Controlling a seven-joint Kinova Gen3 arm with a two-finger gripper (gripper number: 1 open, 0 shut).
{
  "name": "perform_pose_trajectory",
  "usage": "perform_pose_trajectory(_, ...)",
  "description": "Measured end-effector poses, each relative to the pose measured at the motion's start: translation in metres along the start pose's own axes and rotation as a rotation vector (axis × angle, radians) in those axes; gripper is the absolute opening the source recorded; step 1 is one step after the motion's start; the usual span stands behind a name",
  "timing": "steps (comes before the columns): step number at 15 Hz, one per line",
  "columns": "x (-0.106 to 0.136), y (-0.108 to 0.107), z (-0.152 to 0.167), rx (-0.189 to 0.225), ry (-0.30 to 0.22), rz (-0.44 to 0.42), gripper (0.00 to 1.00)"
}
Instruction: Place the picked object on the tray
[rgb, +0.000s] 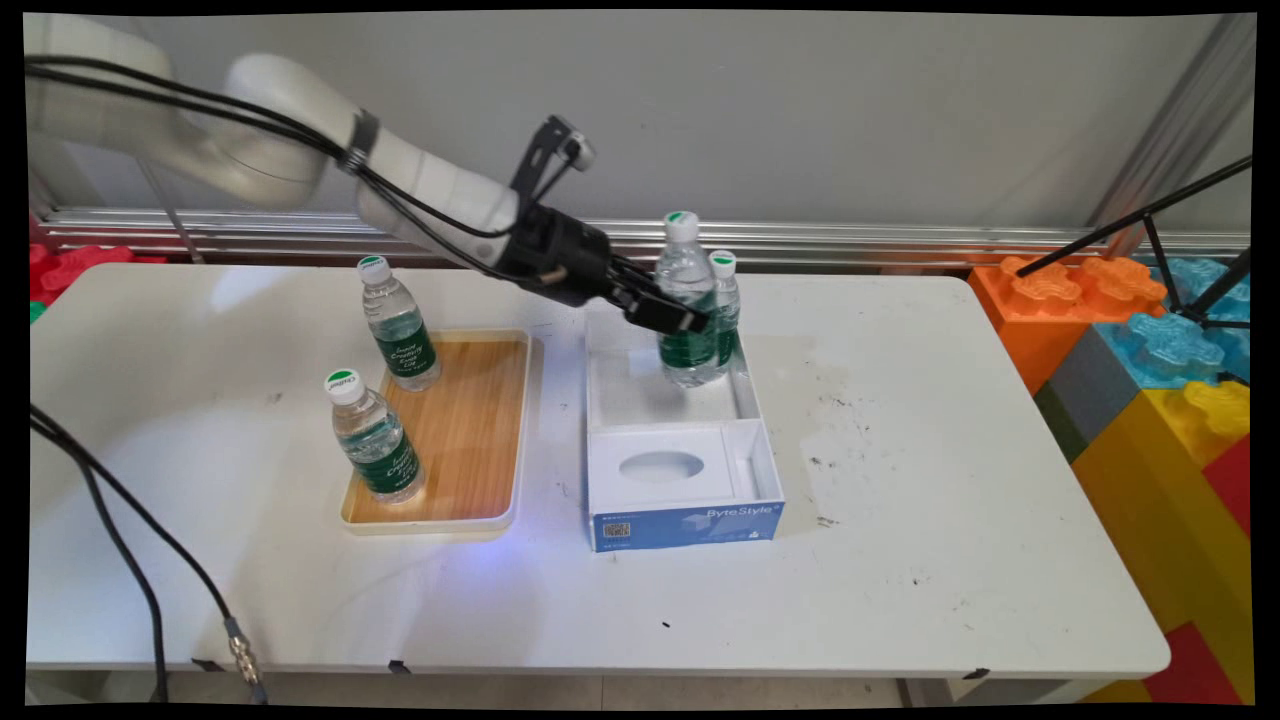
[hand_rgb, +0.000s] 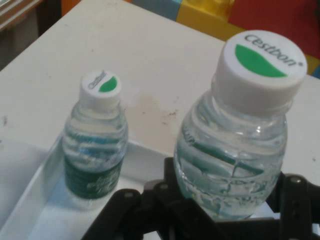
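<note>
Currently, as I read my two feeds, the count stands thus.

Item: gripper (rgb: 685, 322), black, two-fingered, reaching in from the left over the far half of the white box (rgb: 683, 478). I see it clamped on a water bottle (rgb: 687, 300); in the hand view that held bottle (hand_rgb: 235, 145) sits in the black linkage, with the linkage on both sides of its body. It stands upright over the box's far compartment; whether its base rests on the box floor or hangs just above it, I cannot tell.

Item: second bottle (rgb: 725, 305), white cap with green mark, standing upright in the same far compartment, just right of the held one but not touching it. The hand view shows this one (hand_rgb: 95, 150) on the box floor against the wall.

Item: two more bottles on the wooden tray (rgb: 470, 430), left of the box: one at the far left corner (rgb: 398, 322), one at the near left edge (rgb: 375, 435), both upright and well apart from the gripper.

Item: box's near compartment, a white insert with an oval recess, holding nothing.

Tally, as a judgement only: two bottles at the box, two on the tray, all on the white table (rgb: 900, 560).
</note>
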Motion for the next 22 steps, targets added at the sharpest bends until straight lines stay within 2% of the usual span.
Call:
perform_pose_trajectory(5, -0.009, -0.008, -0.041, 0.010, -0.054, 0.016, 0.00)
perform_pose_trajectory(11, -0.027, -0.030, -0.072, 0.038, -0.116, 0.050, 0.00)
perform_pose_trajectory(22, -0.055, -0.061, -0.084, 0.072, -0.184, 0.096, 0.00)
